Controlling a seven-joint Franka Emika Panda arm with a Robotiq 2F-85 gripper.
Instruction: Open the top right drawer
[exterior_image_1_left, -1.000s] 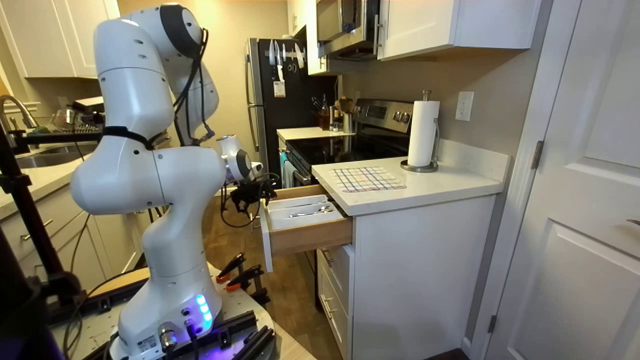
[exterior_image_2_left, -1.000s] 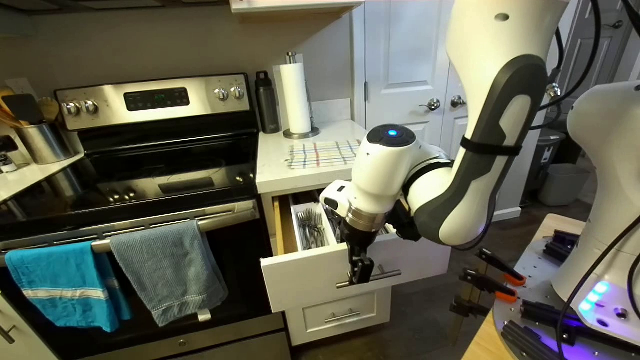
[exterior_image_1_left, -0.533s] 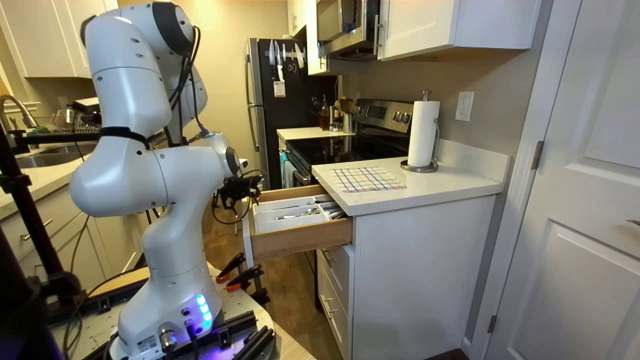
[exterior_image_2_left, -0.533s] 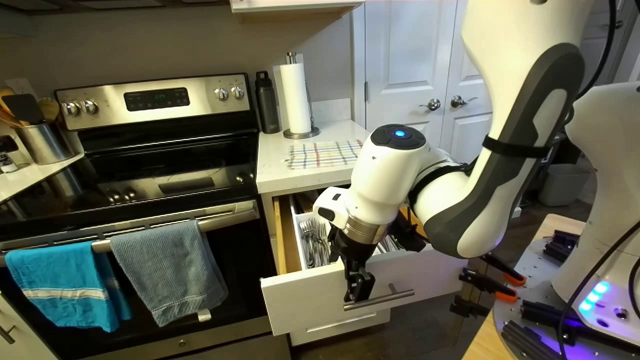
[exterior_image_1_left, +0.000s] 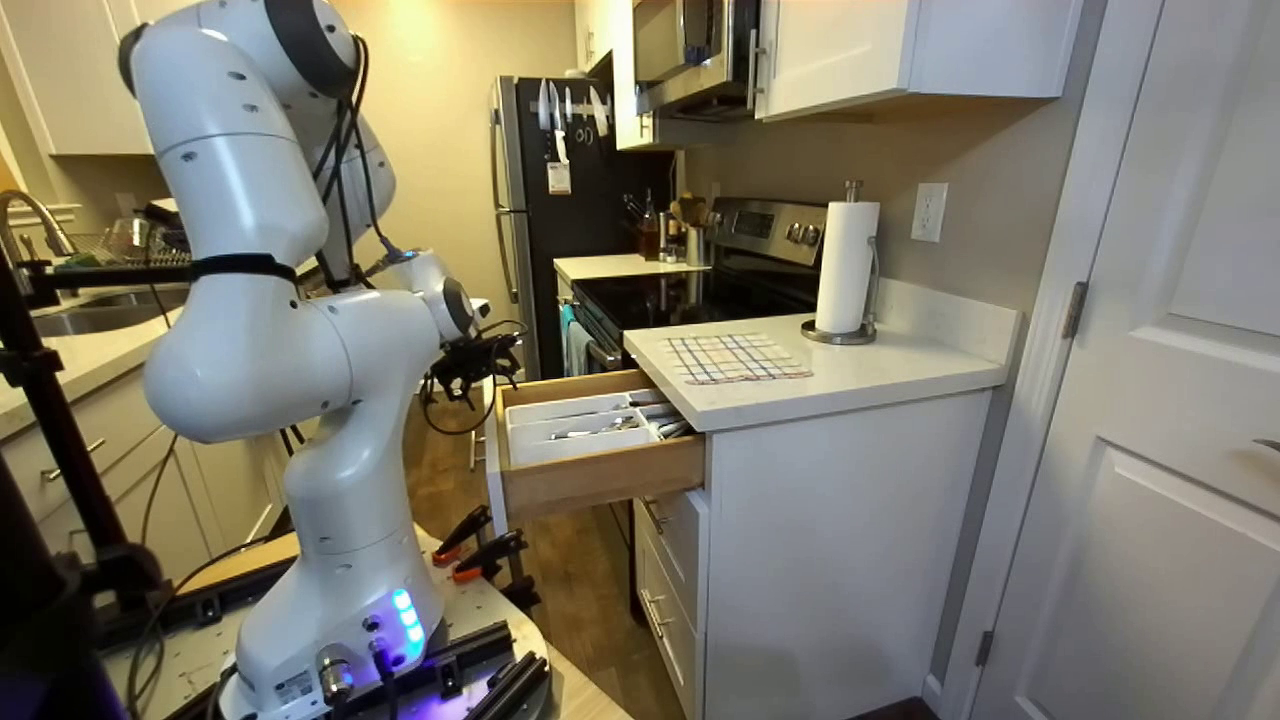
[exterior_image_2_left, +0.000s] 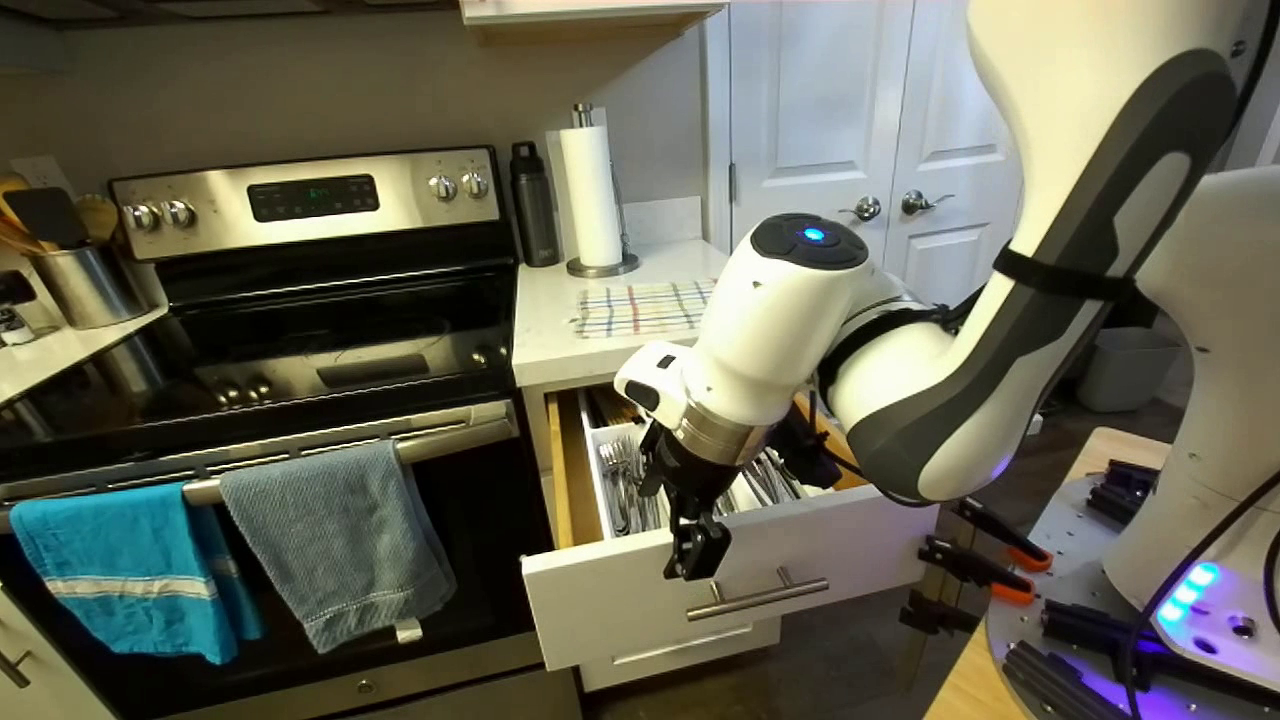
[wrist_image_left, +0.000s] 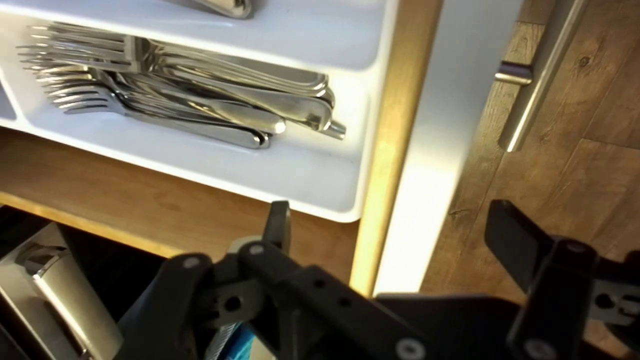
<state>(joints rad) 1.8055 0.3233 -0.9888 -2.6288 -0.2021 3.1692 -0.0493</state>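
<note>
The top right drawer stands pulled out. Its tan wooden side (exterior_image_1_left: 600, 485) shows in an exterior view and its white front panel (exterior_image_2_left: 620, 610) in an exterior view. The drawer's bar handle (exterior_image_2_left: 757, 600) is on the front panel, and it also shows in the wrist view (wrist_image_left: 542, 75). My gripper (exterior_image_2_left: 690, 545) is just above and left of the handle, apart from it. In the wrist view my gripper (wrist_image_left: 389, 212) is open and empty. Its fingertips are spread on either side of the panel's top edge (wrist_image_left: 440, 150), one toward the drawer's inside, one toward the outside.
A white cutlery tray (wrist_image_left: 320, 165) with forks (wrist_image_left: 200, 95) lies inside the drawer. A stove (exterior_image_2_left: 330, 320) with hanging towels (exterior_image_2_left: 335, 540) stands left of it. The counter (exterior_image_1_left: 850, 375) above holds a checked cloth (exterior_image_1_left: 735, 358) and a paper towel roll (exterior_image_1_left: 847, 268).
The drawer came further out between one second and half a second ago, and stays there now. My gripper was at the handle's left end and has now risen off it.
</note>
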